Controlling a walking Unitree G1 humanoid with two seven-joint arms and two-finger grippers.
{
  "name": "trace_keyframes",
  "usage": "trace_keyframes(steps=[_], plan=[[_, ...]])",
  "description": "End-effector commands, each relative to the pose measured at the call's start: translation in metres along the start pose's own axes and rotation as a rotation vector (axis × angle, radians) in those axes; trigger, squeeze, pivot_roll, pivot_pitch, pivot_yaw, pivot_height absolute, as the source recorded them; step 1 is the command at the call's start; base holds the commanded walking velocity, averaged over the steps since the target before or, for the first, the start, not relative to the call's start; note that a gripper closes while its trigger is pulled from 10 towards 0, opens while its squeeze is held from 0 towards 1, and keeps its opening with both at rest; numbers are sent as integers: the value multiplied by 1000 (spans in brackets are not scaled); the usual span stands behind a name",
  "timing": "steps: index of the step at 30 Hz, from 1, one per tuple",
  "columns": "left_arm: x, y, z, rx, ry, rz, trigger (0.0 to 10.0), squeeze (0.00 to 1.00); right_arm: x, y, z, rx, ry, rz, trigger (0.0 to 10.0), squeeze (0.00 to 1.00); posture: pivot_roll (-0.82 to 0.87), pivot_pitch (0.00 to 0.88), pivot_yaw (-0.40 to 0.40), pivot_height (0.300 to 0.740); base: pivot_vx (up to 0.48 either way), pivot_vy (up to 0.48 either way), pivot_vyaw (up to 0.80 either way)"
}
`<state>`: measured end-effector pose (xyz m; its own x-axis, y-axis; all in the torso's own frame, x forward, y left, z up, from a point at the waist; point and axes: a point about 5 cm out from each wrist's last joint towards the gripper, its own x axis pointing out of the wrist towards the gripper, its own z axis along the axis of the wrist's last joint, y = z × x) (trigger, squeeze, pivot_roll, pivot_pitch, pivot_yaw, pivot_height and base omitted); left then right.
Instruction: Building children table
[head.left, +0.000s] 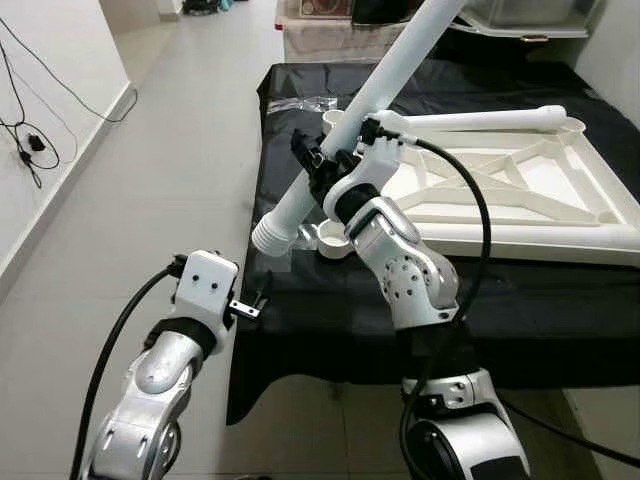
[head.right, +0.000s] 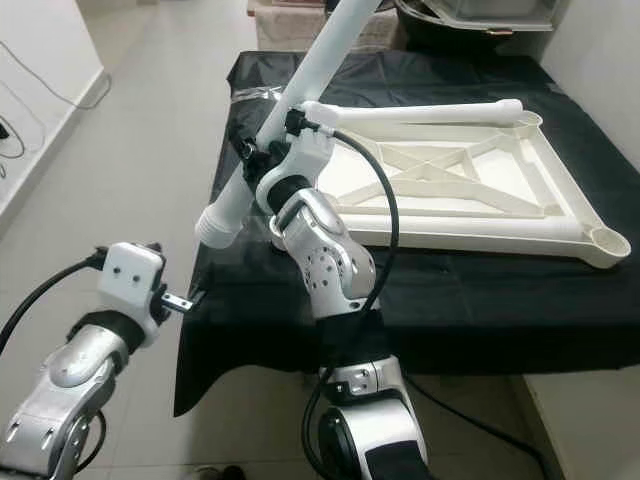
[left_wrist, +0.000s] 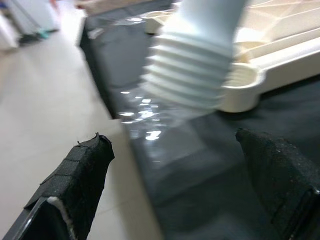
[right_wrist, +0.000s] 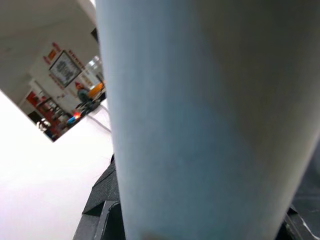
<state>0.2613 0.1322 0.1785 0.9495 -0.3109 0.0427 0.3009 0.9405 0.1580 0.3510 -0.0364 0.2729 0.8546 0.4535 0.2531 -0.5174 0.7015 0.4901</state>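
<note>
White leg (head.left: 372, 110) is clamped in my right gripper (head.left: 322, 165), threaded end above the black cloth. I should upright it first. My left gripper (left_wrist: 185, 185) gapes wide, empty.

The table leg (head.left: 385, 90) is plain white, its threaded end ribbed with ridges in the same white. The tabletop (head.left: 520, 190) lying upside down is cream, a shade warmer than the leg, with cream cross ribs inside its frame. A second leg (head.left: 480, 120) resting on it is the same cream-white. The cloth (head.left: 540, 300) covering the table is solid black with faint glossy highlights. The right gripper (head.left: 318, 165) has black fingers on a silver arm, with a black cable looping beside it. The left gripper (left_wrist: 192, 192) shows black textured fingers (left_wrist: 82, 170); its wrist housing is white. The floor (head.left: 150, 200) is pale grey, and the wall (head.left: 40, 90) is white with thin black wires.
</note>
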Motion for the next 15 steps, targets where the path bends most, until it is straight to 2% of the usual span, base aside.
trace_keyframes(steps=[1,6,9,15], plan=[[3,-14,-7,-29,39,-84,10000,0,-4,13,-20,86,42,50,10000,0,23,102,-1,740,0,0,0],[8,-17,-8,11,41,-104,10000,0,-4,15,-23,94,53,66,10000,0,29,101,-3,740,0,0,0],[20,-3,-6,104,41,-32,10000,0,-7,21,-28,64,70,109,10000,0,23,95,1,740,0,0,0],[23,5,-4,152,48,5,10000,0,-10,18,-32,46,79,108,10000,0,23,95,1,740,0,0,0]])
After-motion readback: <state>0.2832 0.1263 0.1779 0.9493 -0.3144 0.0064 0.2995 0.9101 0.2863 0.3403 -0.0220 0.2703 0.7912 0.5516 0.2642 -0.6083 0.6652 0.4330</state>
